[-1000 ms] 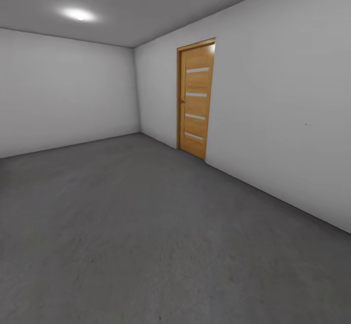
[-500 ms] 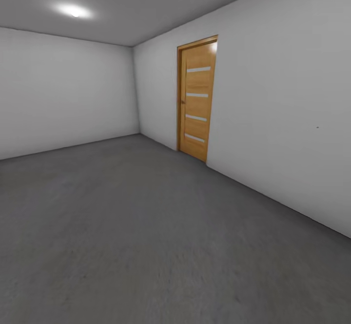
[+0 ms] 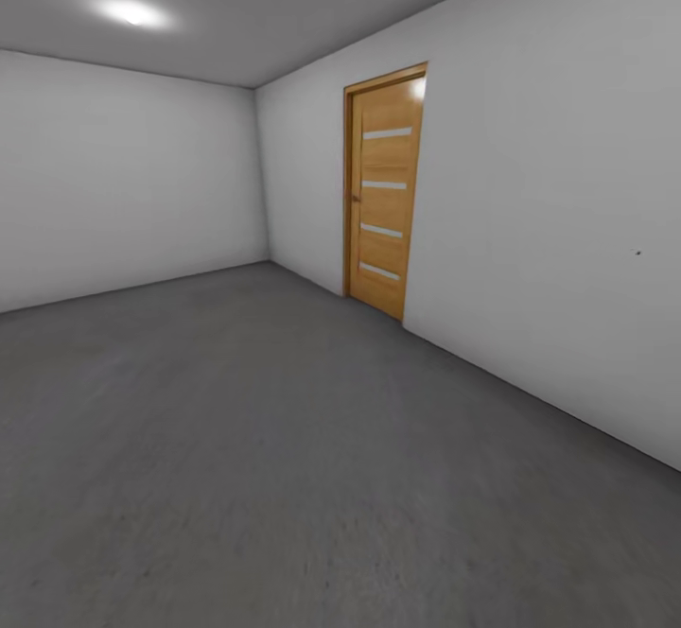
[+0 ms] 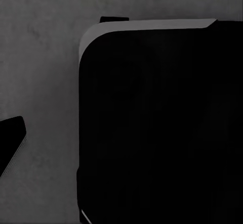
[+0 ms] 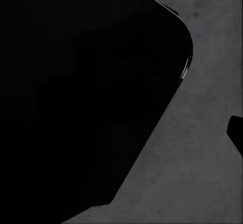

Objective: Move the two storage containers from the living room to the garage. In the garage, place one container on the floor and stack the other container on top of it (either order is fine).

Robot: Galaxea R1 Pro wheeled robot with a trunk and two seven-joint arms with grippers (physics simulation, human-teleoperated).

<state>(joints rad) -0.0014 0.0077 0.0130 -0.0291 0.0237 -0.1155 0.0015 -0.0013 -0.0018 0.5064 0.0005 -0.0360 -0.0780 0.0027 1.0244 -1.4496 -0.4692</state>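
Room: garage, grey concrete floor, white walls.
Door: wooden door, closed, ahead and to the right.
Containers: neither stands on this stretch of floor; bearing from either arm cannot be judged.
Grippers: opening cannot be told.

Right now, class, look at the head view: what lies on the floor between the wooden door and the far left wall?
Only bare grey floor in the head view, from the wooden door to the far left wall.
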